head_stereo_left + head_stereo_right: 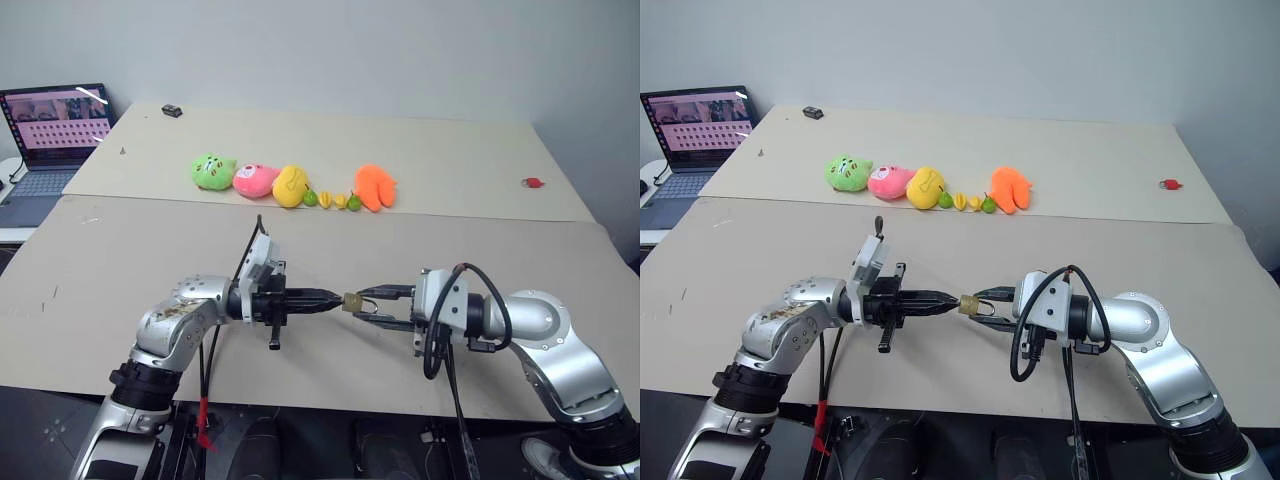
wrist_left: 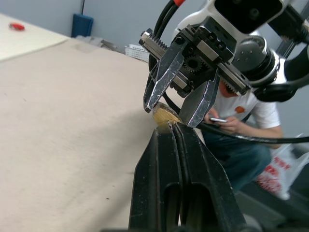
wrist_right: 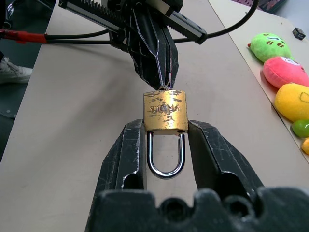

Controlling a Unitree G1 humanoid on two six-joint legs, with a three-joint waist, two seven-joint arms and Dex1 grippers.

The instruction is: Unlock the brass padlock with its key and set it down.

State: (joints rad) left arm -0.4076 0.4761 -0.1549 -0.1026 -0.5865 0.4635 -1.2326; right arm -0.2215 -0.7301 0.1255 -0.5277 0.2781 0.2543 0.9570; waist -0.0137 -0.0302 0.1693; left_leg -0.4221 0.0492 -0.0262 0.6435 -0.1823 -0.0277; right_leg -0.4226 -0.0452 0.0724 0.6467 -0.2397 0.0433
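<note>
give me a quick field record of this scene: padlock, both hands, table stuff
padlock: brass padlock held above the table, shackle popped out, looks unlocked
right hand: right hand shut on the padlock body, shackle between its fingers
left hand: left hand shut, tips at the padlock's end opposite the shackle; key not discernible
table: row of plush toys, small red item, small black object
side: laptop

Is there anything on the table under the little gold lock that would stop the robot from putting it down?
Nothing visible does. The brass padlock is held in the air by the right hand, with the shut left hand at its far end. The tan table below it is bare; the plush toys lie farther back.
</note>
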